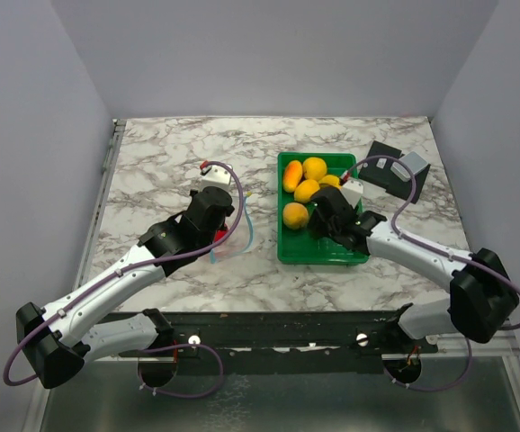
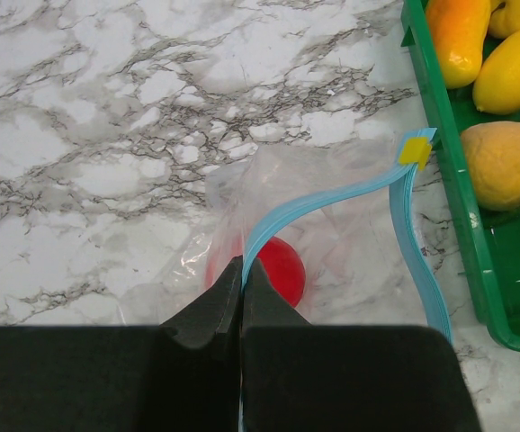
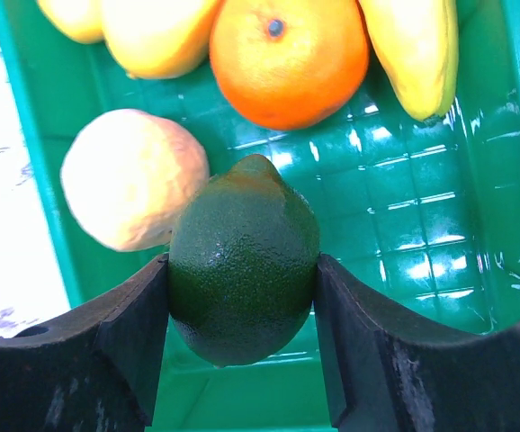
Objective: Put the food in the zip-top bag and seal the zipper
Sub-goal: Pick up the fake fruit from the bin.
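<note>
The marble table (image 1: 152, 162) is carrying everything, with both arms reaching out over it from the near edge. The green tray (image 1: 282, 243) is sitting right of centre. The zip-top bag (image 2: 350, 243), clear and floppy, is being held up by its mouth just beside the tray's left wall.

The right gripper (image 3: 242, 288) is working inside the tray. Its two fingers (image 3: 130, 342) are standing partly apart and pressing on opposite sides of the dark green fruit (image 3: 242, 261), clamping it between them above the tray floor. The fruit is hanging clear of the floor.

The left gripper (image 2: 242, 270) is sitting at the bag's mouth. Its fingers are squeezed fully together, with no gap between them, and are pinching the zipper (image 2: 332, 202) where the light blue strip is running in between the tips. From there the strip is curving up to a small yellow slider tab (image 2: 415, 150) close to the tray wall. A second blue strip is trailing back down from the tab.

Counting the food: six orange-yellow fruits (image 1: 295, 216) are lying loose in the tray, grouped toward its far left part. One dark green fruit is sitting in the right fingers. One red fruit (image 2: 282, 265) is lying inside the bag, just ahead of the left fingertips. That is making eight pieces, with one bag and one tray.
</note>
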You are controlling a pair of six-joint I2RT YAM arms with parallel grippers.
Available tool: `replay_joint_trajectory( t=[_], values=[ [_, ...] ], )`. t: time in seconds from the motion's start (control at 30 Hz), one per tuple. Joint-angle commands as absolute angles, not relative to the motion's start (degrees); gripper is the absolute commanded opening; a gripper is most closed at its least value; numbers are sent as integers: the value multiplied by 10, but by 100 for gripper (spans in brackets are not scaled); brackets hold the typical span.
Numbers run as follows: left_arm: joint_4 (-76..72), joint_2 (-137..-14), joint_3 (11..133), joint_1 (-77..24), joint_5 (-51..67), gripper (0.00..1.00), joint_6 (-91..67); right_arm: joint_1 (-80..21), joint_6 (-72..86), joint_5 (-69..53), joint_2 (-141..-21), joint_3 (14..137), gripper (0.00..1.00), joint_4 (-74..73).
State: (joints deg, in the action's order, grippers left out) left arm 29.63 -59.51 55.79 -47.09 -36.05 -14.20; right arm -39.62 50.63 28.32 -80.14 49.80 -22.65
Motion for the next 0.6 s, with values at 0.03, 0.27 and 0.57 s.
replay_joint_trajectory(
  t=[0.03, 0.27, 0.57],
  values=[
    [286, -587, 553, -469, -376, 0, -137, -392, 466, 239, -738, 487, 27, -199],
    [286, -587, 553, -469, -375, 0, -137, -392, 375, 126, -678, 497, 26, -135],
    [286, -586, 553, -469, -374, 0, -138, -414, 340, 17, -639, 494, 24, -52]
  ],
)
